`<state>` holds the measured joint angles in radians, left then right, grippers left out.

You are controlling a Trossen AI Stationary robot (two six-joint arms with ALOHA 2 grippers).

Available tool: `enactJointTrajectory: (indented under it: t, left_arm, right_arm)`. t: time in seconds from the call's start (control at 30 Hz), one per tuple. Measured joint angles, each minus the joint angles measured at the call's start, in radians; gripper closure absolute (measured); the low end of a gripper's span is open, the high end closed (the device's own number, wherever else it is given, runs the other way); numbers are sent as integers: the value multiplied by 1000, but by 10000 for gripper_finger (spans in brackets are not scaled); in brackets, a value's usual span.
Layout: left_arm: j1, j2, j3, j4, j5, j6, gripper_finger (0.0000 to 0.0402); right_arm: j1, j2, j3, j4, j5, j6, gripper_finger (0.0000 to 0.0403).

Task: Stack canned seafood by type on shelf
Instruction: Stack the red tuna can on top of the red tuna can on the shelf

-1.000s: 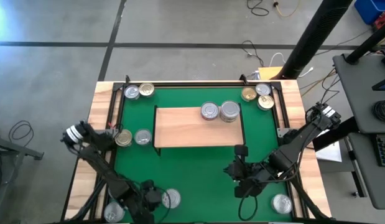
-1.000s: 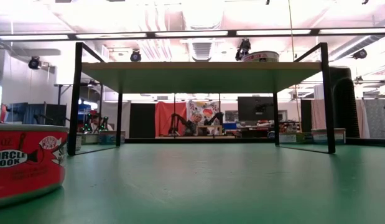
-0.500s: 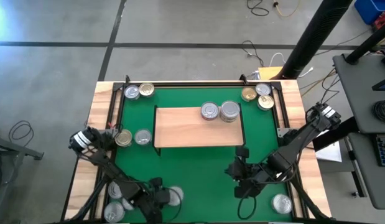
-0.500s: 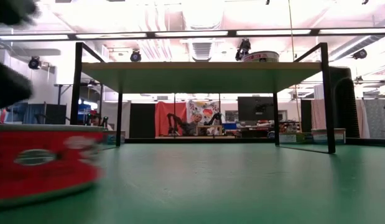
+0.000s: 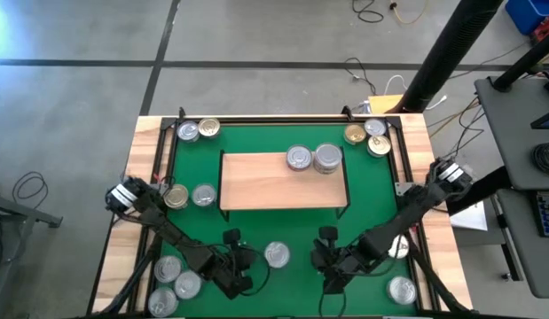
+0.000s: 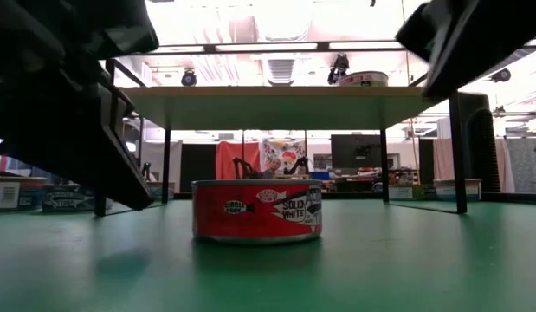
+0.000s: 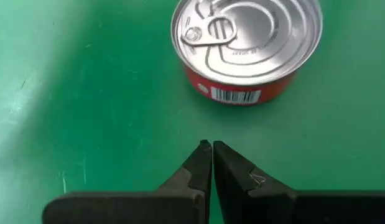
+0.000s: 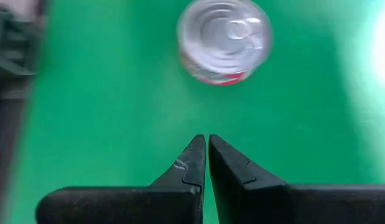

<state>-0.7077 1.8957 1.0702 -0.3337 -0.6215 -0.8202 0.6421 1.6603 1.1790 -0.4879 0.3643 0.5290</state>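
- Facing a red-sided tin [image 5: 277,255] on the green mat [image 5: 283,226], we keep our left pincer [image 5: 243,258] pressed together, empty.
- Opposite, our right pincer [image 5: 316,258] is likewise pressed together, empty.

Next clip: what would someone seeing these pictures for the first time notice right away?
A red tin with a silver lid stands alone on the green mat, in front of the shelf. The left hand and right hand flank it, both shut and holding nothing. On the shelf's back edge sit a single tin and a stack of two, with more tins clustered at the mat's corners.
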Motion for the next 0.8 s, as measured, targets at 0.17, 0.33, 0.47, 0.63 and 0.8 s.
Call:
enactJointTrajectory:
  t: [0.17, 0.33, 0.47, 0.63, 0.8]
  left_arm:
    - [-32, 8, 0, 37, 1, -11, 401]
    - [-60, 53, 0, 70, 2, -16, 401]
    - [-78, 86, 3, 84, -30, -29, 401]
    - [-79, 135, 3, 165, -116, -21, 402]
    - [-63, 151, 3, 218, -185, 26, 401]
  right_arm:
    - [-24, 86, 7, 0, 162, 6, 390]
    - [-49, 178, 12, 10, 274, 110, 390]
    - [-50, 254, 11, 78, 318, 161, 390]
    - [-50, 314, 14, 248, 304, 149, 390]
    - [-48, 328, 52, 319, 238, 96, 390]
